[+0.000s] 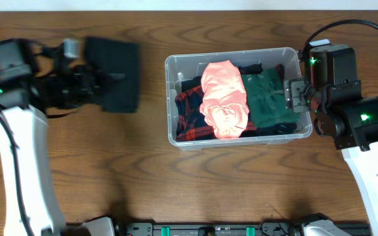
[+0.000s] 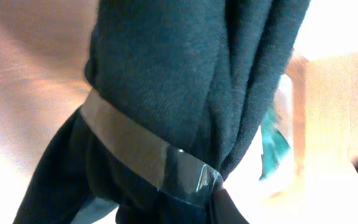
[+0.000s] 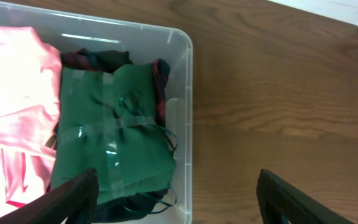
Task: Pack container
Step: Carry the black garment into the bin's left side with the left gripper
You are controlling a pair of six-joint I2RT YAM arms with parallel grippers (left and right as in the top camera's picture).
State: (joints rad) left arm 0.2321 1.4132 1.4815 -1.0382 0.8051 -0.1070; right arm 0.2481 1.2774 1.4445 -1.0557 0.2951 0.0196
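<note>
The clear container [image 1: 173,98] stands on the table right of centre. It holds a pink garment [image 1: 223,98], a taped green bundle [image 1: 266,98] and a red plaid garment [image 1: 190,111]. My left gripper [image 1: 87,82] is at the far left, shut on a dark cloth bundle [image 1: 115,72] bound with clear tape [image 2: 135,149], held left of the container. My right gripper [image 1: 293,94] is open and empty, high above the container's right wall [image 3: 182,124]. The green bundle [image 3: 110,130] and the pink garment [image 3: 14,99] show in the right wrist view.
The wooden table [image 1: 241,183] runs under everything. A white wall edge lies along the far side [image 1: 189,4]. The right arm's body [image 1: 353,118] stands just right of the container.
</note>
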